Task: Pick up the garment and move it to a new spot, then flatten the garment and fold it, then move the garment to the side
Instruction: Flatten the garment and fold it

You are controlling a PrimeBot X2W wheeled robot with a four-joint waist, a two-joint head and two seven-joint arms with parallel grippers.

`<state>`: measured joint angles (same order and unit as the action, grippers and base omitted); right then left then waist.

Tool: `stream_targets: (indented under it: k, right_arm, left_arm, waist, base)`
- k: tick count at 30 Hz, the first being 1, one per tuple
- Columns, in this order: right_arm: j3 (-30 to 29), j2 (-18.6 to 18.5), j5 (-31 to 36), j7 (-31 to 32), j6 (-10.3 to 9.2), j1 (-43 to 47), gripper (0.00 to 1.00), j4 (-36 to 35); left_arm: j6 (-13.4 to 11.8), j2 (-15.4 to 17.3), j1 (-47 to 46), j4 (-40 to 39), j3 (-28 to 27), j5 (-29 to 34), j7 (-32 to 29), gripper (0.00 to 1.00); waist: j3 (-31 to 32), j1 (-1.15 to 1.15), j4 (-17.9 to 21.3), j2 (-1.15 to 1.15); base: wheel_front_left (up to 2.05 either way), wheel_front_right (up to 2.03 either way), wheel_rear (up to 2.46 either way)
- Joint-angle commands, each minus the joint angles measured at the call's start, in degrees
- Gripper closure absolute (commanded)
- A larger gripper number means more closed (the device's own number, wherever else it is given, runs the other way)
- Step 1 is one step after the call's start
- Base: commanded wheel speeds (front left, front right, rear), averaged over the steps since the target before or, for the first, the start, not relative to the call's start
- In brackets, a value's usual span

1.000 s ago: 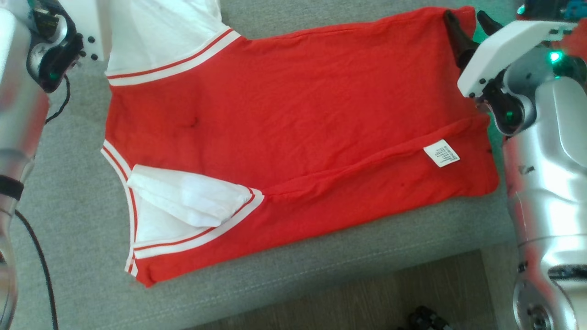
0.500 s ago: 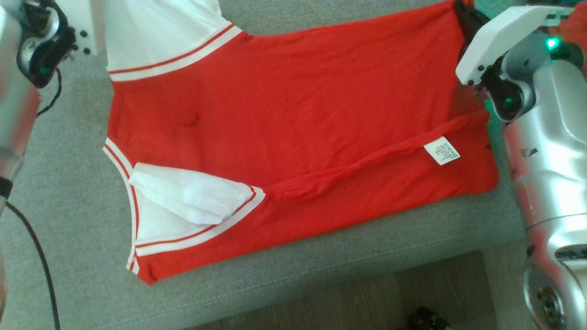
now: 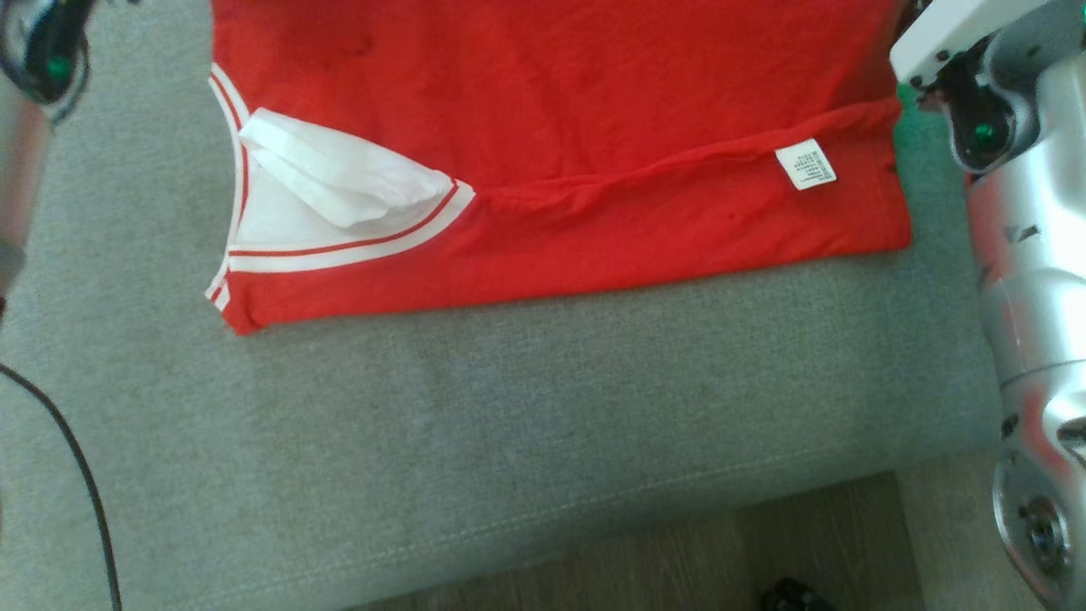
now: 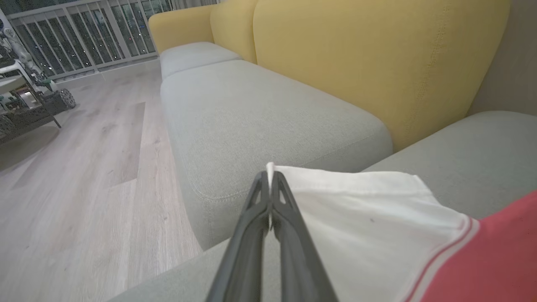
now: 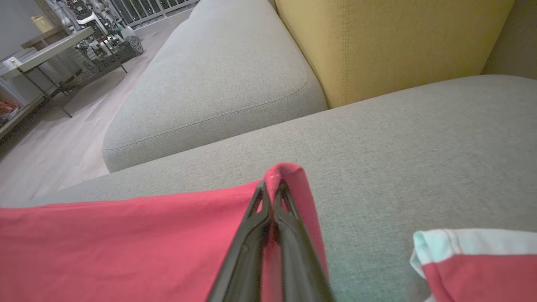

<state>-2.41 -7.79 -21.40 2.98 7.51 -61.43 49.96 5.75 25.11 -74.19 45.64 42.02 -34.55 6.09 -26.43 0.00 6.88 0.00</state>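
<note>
1. In the head view light falls bright and even on the red garment; shadows are faint, sitting only in its creases.
2. Right of the garment, glare whitens the silver arm; the frame is slightly soft.
3. In the wrist views light is dimmer, the garment washes to pink, and the railing far beyond it bows.

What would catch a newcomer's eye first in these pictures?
The bright red T-shirt with white stripe-trimmed sleeves, spread on the grey fabric sofa cushion. Next, the left gripper pinching a white sleeve corner and the right gripper pinching a red corner, mustard-yellow backrest behind.
</note>
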Motion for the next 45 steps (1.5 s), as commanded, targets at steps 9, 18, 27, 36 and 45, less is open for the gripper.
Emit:
stream_targets:
  k: [9,18,27,36,45]
  right_arm:
    - [5.3,-3.1,-5.4,0.9,-0.02,9.8,1.0,-6.2]
    - [4.9,-5.9,-7.9,4.1,-0.02,20.0,1.0,-12.6]
    - [3.4,-4.9,-6.3,5.1,-0.02,23.5,1.0,-12.7]
    - [-1.4,-2.4,-6.6,0.5,-0.02,26.5,0.0,-11.1]
    - [-10.1,2.1,-9.5,-3.8,-0.02,35.2,0.0,-15.9]
  left_arm:
    - [1.1,5.6,11.9,-9.5,-1.1,-5.7,1.4,1.0]
    - [-5.8,12.6,29.1,-26.8,-2.5,-10.5,-1.1,1.0]
    - [-11.3,12.6,40.2,-34.5,-1.9,-13.6,-1.5,1.0]
    - [-15.6,8.6,45.1,-33.5,-1.5,-12.7,4.3,0.0]
    - [-26.5,2.3,52.9,-38.9,-4.5,-3.6,8.8,0.0]
  waist:
    - [3.8,0.0,-2.1,0.0]
    - [5.4,0.0,-3.2,0.0]
    - [5.2,0.0,-3.7,0.0]
    - [7.3,0.0,-4.5,0.0]
    - [12.0,0.0,-5.9,0.0]
  base:
    - [0.0,0.0,0.0]
    - [0.0,0.0,0.0]
    - [0.0,0.0,0.0]
    - [0.0,0.0,0.0]
    - [0.0,0.0,0.0]
